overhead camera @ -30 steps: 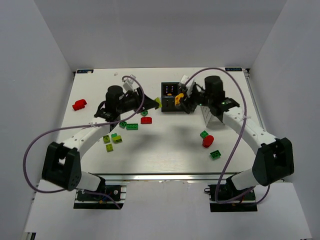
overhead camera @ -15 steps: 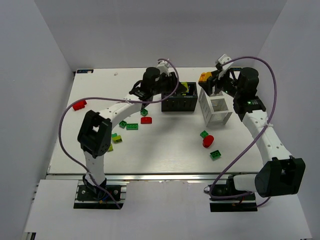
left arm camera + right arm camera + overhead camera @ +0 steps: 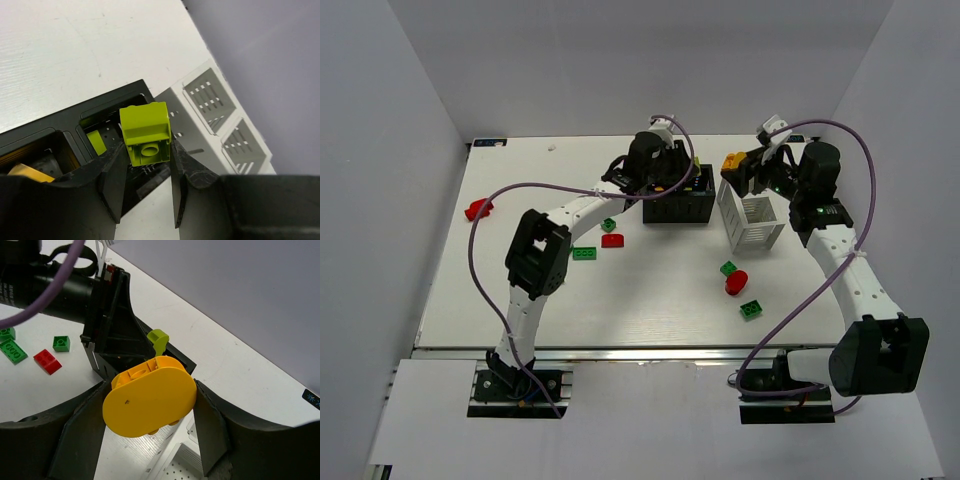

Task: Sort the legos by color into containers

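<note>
Gripping lime brick (image 3: 145, 131) tight in left pincer (image 3: 146, 152), hanging it over black box (image 3: 65, 122), just above the cell holding a lime piece (image 3: 96, 142). Probably best: centring over that cell, clearing the rim, lowering before letting go. Spotting a yellow piece (image 3: 29, 174) in the neighbouring cell. Clamping yellow brick (image 3: 150, 402) in right pincer (image 3: 149, 416), poising it above a corner of white basket (image 3: 182, 127). Seeing nothing in either basket cell from the left wrist.

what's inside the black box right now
In the black box: a lime piece in one compartment, a yellow brick in the other. The left gripper and the lime brick it holds cover the rest.
</note>
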Controlling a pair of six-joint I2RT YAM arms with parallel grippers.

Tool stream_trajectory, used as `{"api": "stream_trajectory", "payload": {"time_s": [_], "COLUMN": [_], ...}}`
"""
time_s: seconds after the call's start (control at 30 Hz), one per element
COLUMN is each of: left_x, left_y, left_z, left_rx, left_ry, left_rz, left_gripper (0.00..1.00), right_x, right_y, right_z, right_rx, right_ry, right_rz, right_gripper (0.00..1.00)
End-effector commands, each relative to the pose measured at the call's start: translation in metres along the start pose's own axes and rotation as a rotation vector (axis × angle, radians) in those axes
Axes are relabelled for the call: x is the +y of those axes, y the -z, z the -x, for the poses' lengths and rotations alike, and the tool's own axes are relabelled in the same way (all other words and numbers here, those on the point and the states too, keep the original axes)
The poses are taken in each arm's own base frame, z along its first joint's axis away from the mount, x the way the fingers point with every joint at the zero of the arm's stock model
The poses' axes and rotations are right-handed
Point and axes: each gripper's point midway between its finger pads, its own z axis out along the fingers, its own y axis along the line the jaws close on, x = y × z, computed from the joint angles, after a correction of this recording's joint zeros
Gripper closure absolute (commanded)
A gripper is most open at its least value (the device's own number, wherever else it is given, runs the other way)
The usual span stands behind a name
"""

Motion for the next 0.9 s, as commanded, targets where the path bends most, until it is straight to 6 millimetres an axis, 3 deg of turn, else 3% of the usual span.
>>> {"api": "stream_trajectory", "payload": {"time_s": [0.0,0.17,0.3,0.43,0.5,0.73,0.77,0.8,0.87], "left_x": [-0.014,-0.012,-0.008,-0.012,-0.014,-0.029,-0.037,-0.030,-0.023], "left_y": [0.001,-0.007,-0.009,-0.006,-0.005,0.019,0.033,0.038,0.057], "left_z": [0.026,0.016,0.007,0.007,0.009,0.035,0.050,0.041,0.047], "left_rx": [-0.058,-0.027,0.000,0.002,-0.001,-0.061,-0.097,-0.083,-0.115], "left_ry": [-0.034,-0.035,-0.009,-0.001,0.001,0.005,0.004,0.010,0.014], "left_rz": [0.010,0.017,0.034,0.032,0.028,0.024,0.020,0.046,0.100], "left_gripper": [0.82,0.78,0.57,0.43,0.41,0.34,0.35,0.35,0.37], "right_x": [-0.001,-0.001,-0.001,0.000,0.000,-0.001,-0.001,0.000,0.004], "right_y": [0.005,0.005,0.004,0.001,0.000,-0.010,-0.013,-0.015,-0.022], "right_z": [0.022,0.019,0.015,0.008,0.008,0.013,0.010,0.009,0.010], "right_rx": [-0.068,-0.064,-0.054,-0.036,-0.035,-0.029,-0.022,-0.018,-0.013], "right_ry": [0.031,0.027,0.030,0.022,0.017,-0.018,-0.035,-0.041,-0.043], "right_rz": [-0.004,0.001,0.004,0.019,0.025,0.065,0.073,0.081,0.106], "right_gripper": [1.00,1.00,1.00,1.00,1.00,1.00,1.00,1.00,1.00]}}
